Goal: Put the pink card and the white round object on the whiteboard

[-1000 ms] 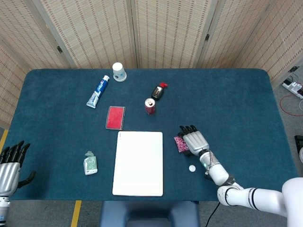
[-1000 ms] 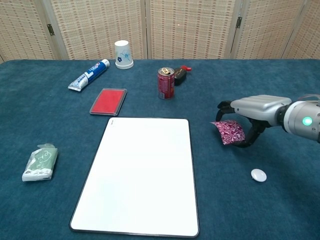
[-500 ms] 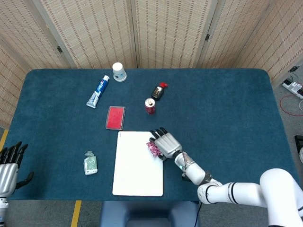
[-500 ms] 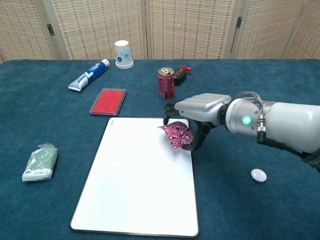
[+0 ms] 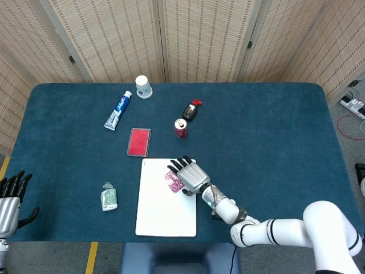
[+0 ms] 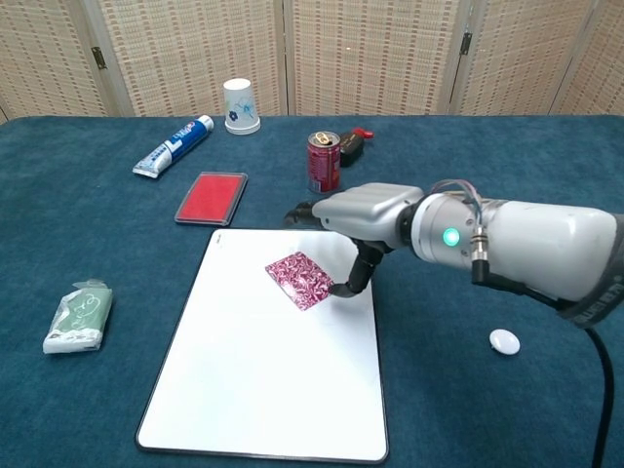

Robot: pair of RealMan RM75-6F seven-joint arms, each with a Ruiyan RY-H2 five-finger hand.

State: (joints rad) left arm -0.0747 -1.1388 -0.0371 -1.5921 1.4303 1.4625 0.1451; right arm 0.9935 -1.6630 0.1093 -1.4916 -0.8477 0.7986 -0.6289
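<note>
The pink patterned card (image 6: pixel 302 280) lies flat on the upper right part of the whiteboard (image 6: pixel 263 390). My right hand (image 6: pixel 356 219) hovers over it with its fingers spread forward. Only the thumb tip reaches down to the card's right corner. From the head view the card (image 5: pixel 172 181) peeks out left of the right hand (image 5: pixel 188 176), on the whiteboard (image 5: pixel 165 214). The white round object (image 6: pixel 504 340) rests on the blue cloth to the right of the board, under the forearm's line. My left hand (image 5: pixel 10 197) waits at the table's near left edge, fingers apart, holding nothing.
Behind the board stand a red can (image 6: pixel 324 162) and a dark bottle with a red cap (image 6: pixel 353 144). A flat red case (image 6: pixel 210 198), a toothpaste tube (image 6: pixel 174 146) and a paper cup (image 6: pixel 239 105) sit at the back left. A green packet (image 6: pixel 78 315) lies left of the board.
My right hand carried the pink card leftward from the cloth over the whiteboard, then opened its fingers and laid the card flat. The left hand barely shifted.
</note>
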